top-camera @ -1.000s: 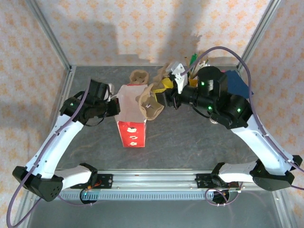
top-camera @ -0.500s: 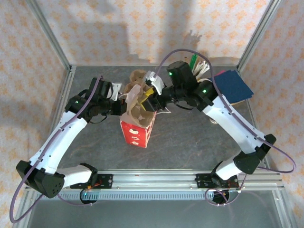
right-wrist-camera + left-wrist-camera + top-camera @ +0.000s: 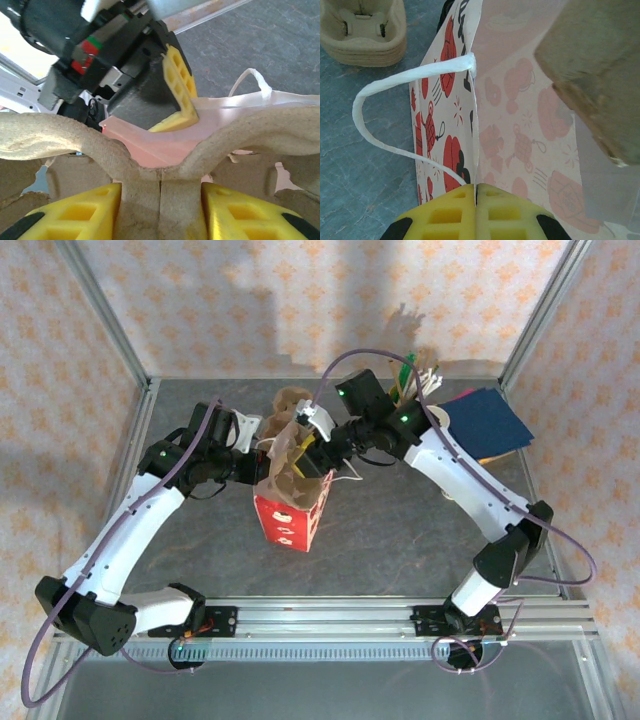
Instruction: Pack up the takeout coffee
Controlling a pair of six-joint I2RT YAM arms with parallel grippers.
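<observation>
A red-and-white paper bag (image 3: 285, 522) stands upright on the worktop (image 3: 400, 530), left of the middle. The left gripper (image 3: 262, 447) is closed flat on the bag's left rim; in the left wrist view its 2 yellow fingers (image 3: 445, 215) meet with only the paper between them, and a white handle (image 3: 375, 95) loops out to the left just above them.

The right gripper (image 3: 306, 440) reaches in from the right and clamps a brown pulp carrier (image 3: 285, 465) at the bag's open mouth. In the right wrist view its jaws stand narrow, 1 finger (image 3: 75, 212) on each side of the carrier's middle rib, and the carrier's curved edges spread to both sides above them. Just beyond the carrier lies the pale pink inside of the bag, with the left gripper's finger on its rim. The carrier sits tilted, its lower part at the bag's mouth; how far in it goes I cannot tell.

A stack of pulp trays (image 3: 290, 400) lies on the worktop just beyond the bag. Stirrers (image 3: 420, 375) stand at the far right, and a blue sheet (image 3: 492, 418) lies right of them.

Where the coffee cup stands I cannot tell
</observation>
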